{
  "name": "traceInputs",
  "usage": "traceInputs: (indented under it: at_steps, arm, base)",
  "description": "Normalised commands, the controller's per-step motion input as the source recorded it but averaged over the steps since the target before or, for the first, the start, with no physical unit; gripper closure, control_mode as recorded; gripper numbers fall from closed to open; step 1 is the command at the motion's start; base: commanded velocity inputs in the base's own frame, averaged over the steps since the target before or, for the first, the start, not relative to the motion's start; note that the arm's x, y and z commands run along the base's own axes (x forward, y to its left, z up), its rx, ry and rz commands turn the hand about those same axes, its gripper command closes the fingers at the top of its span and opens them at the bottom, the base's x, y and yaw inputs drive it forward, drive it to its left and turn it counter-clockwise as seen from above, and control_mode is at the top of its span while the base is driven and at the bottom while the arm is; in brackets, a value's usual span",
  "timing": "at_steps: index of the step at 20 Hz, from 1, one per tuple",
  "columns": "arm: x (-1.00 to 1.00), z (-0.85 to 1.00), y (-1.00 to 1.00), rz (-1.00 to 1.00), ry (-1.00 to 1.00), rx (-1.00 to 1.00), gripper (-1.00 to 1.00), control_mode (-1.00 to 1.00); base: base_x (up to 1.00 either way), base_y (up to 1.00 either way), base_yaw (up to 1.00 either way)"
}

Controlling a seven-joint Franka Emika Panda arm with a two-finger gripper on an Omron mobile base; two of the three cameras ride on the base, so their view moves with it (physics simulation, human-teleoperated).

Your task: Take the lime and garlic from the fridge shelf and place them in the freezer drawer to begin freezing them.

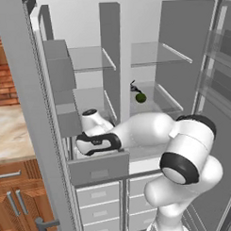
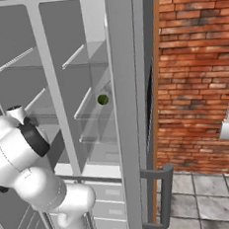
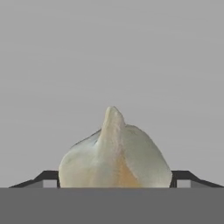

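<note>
Roughly midway: garlic [image 3: 114,155] sits between the tool [image 3: 114,181] tips down over the freezer drawer [image 1: 98,169], whether clamped or just let go I cannot tell, while the lime [image 1: 141,97] waits on the fridge shelf [image 1: 166,104], not yet fetched.

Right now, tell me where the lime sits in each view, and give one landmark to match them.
Left base view: the lime lies right of centre, on a glass fridge shelf.
Right base view: it lies left of centre, near that shelf's front edge.
Hand view: the picture has no lime; the garlic sits between the fingertips.
Shared landmark: the glass shelf under the lime.
</note>
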Motion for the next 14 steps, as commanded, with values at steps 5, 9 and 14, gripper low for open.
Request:
traceInputs:
  at_steps: [5, 9, 14]
  arm:
    - [0.0, 0.42, 0.0, 0.0, -0.1, 0.0, -1.0, -1.0]
    - [0.0, 0.65, -0.04, 0.0, -0.08, 0.0, -1.0, -1.0]
    - [-0.02, 0.45, -0.34, 0.0, -0.05, 0.0, -1.0, -1.0]
  base:
    - [0.0, 0.0, 0.0]
    - [0.0, 0.0, 0.0]
    - [0.0, 0.0, 0.0]
